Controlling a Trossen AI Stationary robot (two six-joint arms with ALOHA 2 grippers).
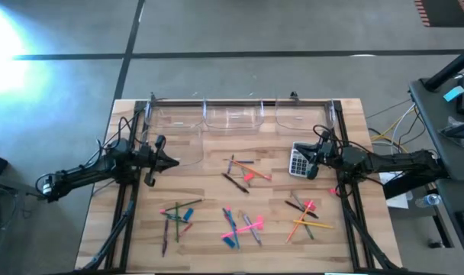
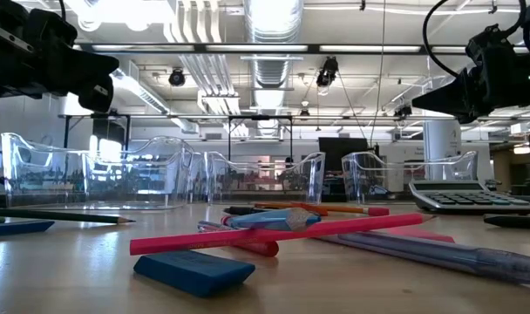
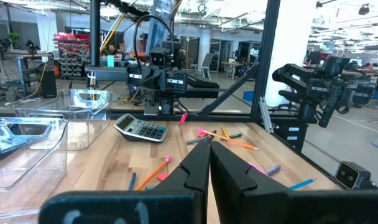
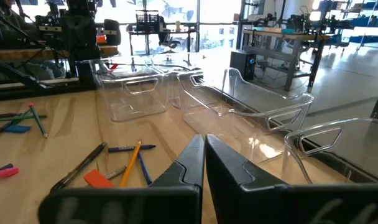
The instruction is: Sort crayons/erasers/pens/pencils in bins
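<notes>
because the pencils, pens and erasers lie in small crossed heaps across the near half of the worktop, a grab into any heap could, i judge, pinch two sticks at once or flick a neighbour off the edge, and a thin stick lying flat may slip from the fingertips. three clear bins stand in a row along the far edge and a fourth in front of the left one, seemingly with nothing in them, so no sorting shows yet; their see-through walls could be clipped on approach. the left gripper hovers at the left side, jaws fully closed on nothing, with the nearest heap well apart, nearer the front edge. the right gripper hangs just beside a grey calculator, also closed and empty, near the middle heap.
</notes>
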